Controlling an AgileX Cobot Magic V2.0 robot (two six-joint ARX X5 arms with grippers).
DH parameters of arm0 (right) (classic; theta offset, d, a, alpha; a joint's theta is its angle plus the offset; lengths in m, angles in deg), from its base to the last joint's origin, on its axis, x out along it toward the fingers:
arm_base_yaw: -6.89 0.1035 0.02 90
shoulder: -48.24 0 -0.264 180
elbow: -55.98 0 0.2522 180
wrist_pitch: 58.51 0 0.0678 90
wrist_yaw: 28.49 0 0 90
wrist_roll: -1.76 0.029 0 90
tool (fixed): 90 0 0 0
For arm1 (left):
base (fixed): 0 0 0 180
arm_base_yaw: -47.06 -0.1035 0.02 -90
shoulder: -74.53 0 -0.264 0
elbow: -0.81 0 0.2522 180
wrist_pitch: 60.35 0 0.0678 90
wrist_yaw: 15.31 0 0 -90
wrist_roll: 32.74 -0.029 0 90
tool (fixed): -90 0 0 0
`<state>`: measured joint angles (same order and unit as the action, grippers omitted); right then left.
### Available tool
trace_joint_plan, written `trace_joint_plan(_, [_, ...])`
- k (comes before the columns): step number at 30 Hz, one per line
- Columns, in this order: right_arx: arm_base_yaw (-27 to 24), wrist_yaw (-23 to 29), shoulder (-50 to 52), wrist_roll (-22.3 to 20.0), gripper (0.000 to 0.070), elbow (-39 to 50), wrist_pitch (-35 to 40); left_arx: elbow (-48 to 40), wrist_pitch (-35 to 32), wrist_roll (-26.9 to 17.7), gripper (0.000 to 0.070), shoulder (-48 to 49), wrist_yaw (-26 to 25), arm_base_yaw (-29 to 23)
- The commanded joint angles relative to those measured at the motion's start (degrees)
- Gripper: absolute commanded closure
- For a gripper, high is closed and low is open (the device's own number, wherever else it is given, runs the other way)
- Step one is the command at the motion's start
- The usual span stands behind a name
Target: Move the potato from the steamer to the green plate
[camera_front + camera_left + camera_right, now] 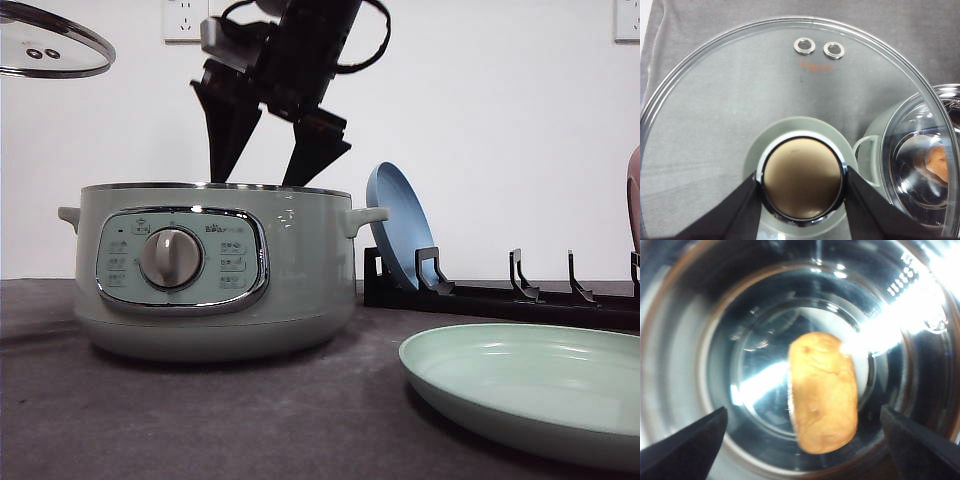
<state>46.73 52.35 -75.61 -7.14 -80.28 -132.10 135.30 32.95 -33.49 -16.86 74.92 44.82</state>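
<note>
Potato (823, 392) lies on the shiny bottom of the steamer (215, 270), directly below our right hand (265, 178), whose open fingers dip just past the pot's rim. From the wrist camera its long axis runs across the line between the two fingertips, so we judge a straight descent should close on its narrow width. Our left hand (802, 187) is clamped on the knob (802, 186) of the glass lid (740, 100), held off to the side. We see the green plate (530, 385) on the bench (200, 420), right of the pot.
</note>
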Motion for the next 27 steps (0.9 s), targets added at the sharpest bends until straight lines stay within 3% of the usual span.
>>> trace_joint_plan(1, [0.7,0.4,-1.8,-1.2,0.0095,-1.7,0.8,2.3,-2.0,0.0,0.0700,0.4,0.0,0.0])
trace_joint_plan(22, [0.8,0.2,-9.4,-2.1,0.0102,-1.7,3.2,2.3,-2.0,0.2,0.0700,0.4,0.0,0.0])
trace_joint_plan(23, [0.8,0.2,-9.6,-2.0,0.0115,-1.7,3.2,2.3,-2.0,0.2,0.0700,0.4,0.0,0.0])
trace_joint_plan(27, [0.8,0.2,-9.6,-2.0,0.0367,-1.7,3.4,2.3,-2.0,0.2,0.0700,0.4,0.0,0.0])
